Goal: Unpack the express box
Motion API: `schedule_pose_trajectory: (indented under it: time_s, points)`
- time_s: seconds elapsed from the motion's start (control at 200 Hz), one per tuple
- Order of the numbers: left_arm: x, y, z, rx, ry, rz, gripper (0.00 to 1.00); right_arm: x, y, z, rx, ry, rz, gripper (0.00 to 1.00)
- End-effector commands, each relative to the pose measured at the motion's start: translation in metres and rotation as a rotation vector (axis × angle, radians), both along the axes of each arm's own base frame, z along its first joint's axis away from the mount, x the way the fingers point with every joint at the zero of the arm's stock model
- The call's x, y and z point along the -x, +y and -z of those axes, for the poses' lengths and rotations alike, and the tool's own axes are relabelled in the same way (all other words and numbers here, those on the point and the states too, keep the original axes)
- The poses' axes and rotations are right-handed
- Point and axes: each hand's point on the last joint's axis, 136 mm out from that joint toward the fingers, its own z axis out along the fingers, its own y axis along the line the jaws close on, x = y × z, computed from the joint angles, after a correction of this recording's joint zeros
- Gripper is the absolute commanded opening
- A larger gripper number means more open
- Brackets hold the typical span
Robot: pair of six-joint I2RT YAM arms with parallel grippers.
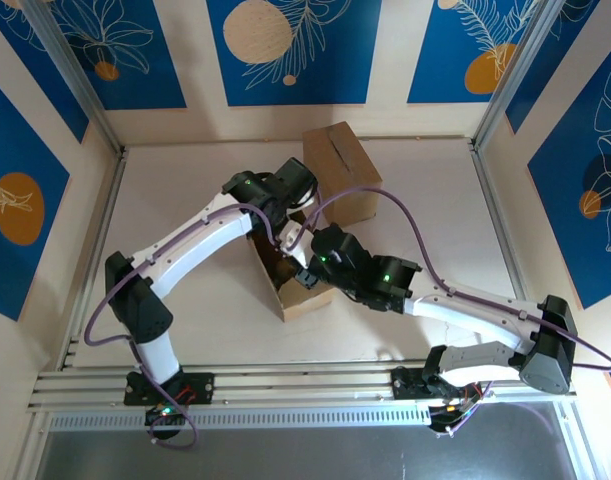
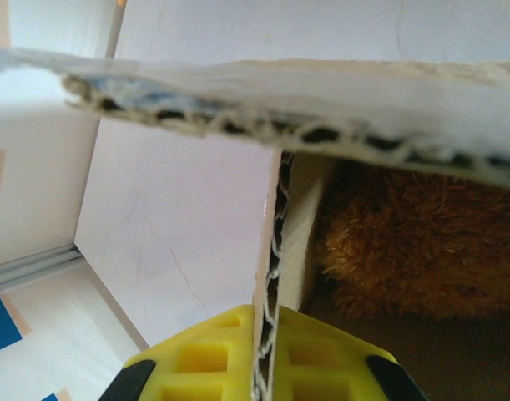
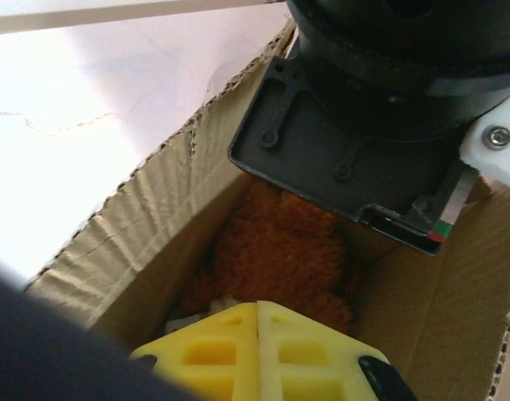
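The open express box (image 1: 303, 297) stands at the table's middle, between both arms. My left gripper (image 1: 283, 236) is shut on the box's side wall (image 2: 273, 242), whose corrugated edge runs between the yellow fingers (image 2: 204, 351); a flap (image 2: 280, 100) crosses above. Inside lies a brown plush toy (image 3: 280, 251), which the left wrist view shows (image 2: 413, 251) beyond the wall. My right gripper (image 3: 257, 307) is over the box with its yellow fingers pressed flat together, tips well above the plush. Nothing shows between them. From above, the right gripper (image 1: 307, 266) sits over the box opening.
A second, closed cardboard box (image 1: 342, 170) stands upright behind the open one. The left arm's black wrist housing (image 3: 380, 109) hangs close above the right gripper. Low rails (image 1: 285, 380) edge the white table, and blue patterned walls surround it.
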Motion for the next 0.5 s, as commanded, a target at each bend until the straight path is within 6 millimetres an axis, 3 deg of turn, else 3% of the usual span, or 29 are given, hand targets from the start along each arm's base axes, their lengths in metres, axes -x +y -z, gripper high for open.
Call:
schedule_pose_trajectory:
  time_s: [0.0,0.28,0.365,0.495]
  points:
    - [-0.004,-0.002,-0.02,0.062,-0.028,-0.017,0.0,0.007,-0.006,0.011,0.034,-0.063,-0.02,0.0]
    - [-0.005,0.0,-0.015,0.055,-0.017,-0.025,0.0,0.034,-0.034,-0.069,-0.287,0.011,-0.072,0.0]
    - [-0.006,-0.001,-0.014,0.058,-0.014,-0.025,0.0,0.042,-0.033,-0.072,-0.287,0.029,-0.106,0.0]
    - [-0.008,-0.003,-0.011,0.057,-0.007,-0.022,0.0,0.05,-0.027,-0.055,-0.235,0.031,-0.137,0.0]
